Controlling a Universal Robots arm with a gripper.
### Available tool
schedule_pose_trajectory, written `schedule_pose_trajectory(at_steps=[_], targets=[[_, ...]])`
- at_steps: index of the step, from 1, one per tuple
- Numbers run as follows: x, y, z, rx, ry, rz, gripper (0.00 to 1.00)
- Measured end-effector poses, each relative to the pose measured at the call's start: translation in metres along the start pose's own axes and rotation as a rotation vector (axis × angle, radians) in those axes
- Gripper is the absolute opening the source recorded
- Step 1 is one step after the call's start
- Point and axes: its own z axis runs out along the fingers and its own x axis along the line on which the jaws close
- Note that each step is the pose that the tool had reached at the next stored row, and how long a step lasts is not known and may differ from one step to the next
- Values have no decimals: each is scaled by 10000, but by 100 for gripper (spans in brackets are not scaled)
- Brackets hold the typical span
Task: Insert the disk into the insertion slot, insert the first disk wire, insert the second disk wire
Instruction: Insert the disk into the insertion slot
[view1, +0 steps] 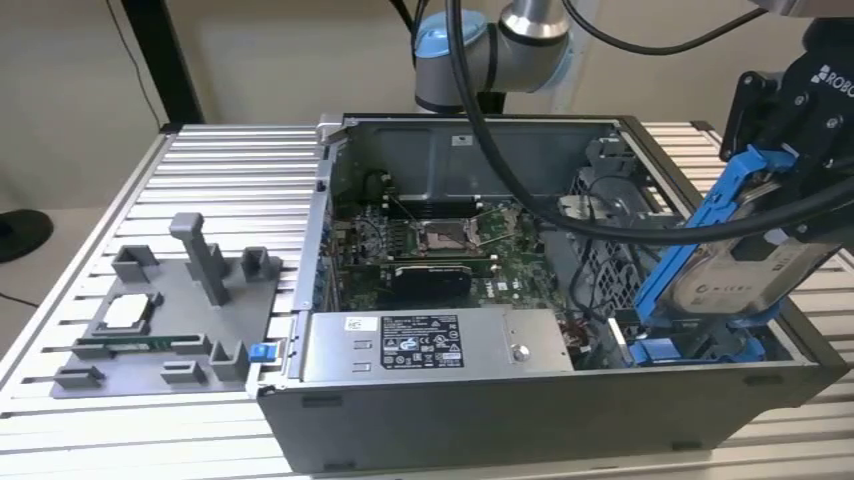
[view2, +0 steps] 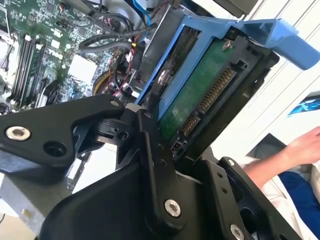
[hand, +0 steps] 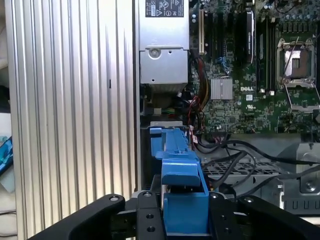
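My gripper (view1: 771, 178) is shut on the disk (view1: 731, 268), a silver-grey drive clipped in a bright blue frame. I hold it tilted steeply over the open computer case, on the exterior view's right. Its lower end dips toward the insertion slot (view1: 674, 350), where blue tabs show at the case's near corner. In the second wrist view the disk's green circuit board and connector edge (view2: 202, 95) face the camera, clamped in the gripper (view2: 172, 145) between black fingers (view2: 150, 130). The first wrist view has the blue frame (hand: 179, 192) held in the gripper (hand: 184, 220).
Inside the case lie the motherboard (view1: 441, 240), the silver labelled power-supply box (view1: 434, 345) and loose black cables (view1: 607, 215). A grey fixture tray (view1: 160, 320) with small parts sits on the ribbed table at the exterior view's left. A person's arm (view2: 295, 150) is beside the case.
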Motion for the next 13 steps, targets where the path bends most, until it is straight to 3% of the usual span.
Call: schedule_pose_trajectory(at_steps=[13], targets=[[-9,-9,235,8,-108,-5,0]])
